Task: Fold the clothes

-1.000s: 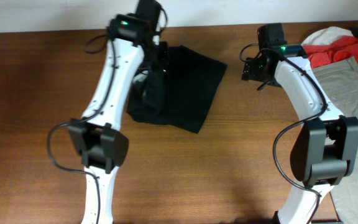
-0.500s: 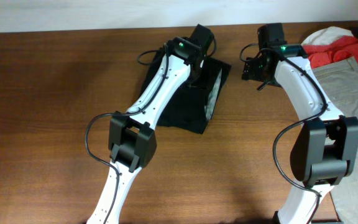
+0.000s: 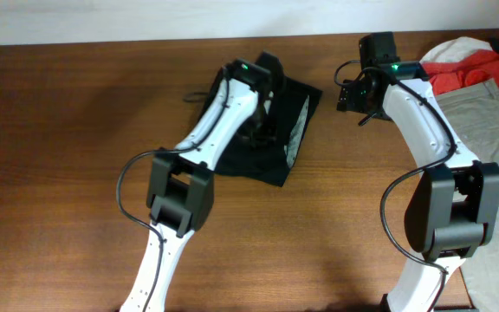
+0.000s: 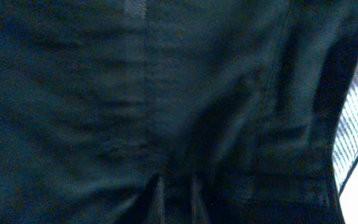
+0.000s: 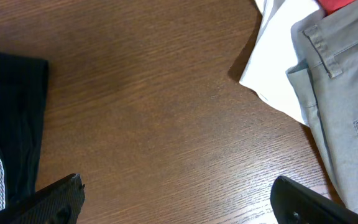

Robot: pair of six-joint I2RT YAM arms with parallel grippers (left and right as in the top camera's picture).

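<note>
The black garment lies wrinkled on the wooden table at the back middle. Its left part is folded over, so a pale striped lining shows along the right edge. My left gripper is down on the garment. Black fabric fills the left wrist view, and the fingers sit close together, pinched in the cloth. My right gripper is open and empty over bare wood, to the right of the garment. The garment's corner also shows in the right wrist view.
A pile sits at the table's right edge: khaki-grey trousers, a red piece and a white piece. In the right wrist view the trousers and white piece lie just right of the gripper.
My left gripper swept from the garment's left edge to the right, carrying the fabric over and exposing the striped lining. It then eased back a little left. The right arm has not moved.
</note>
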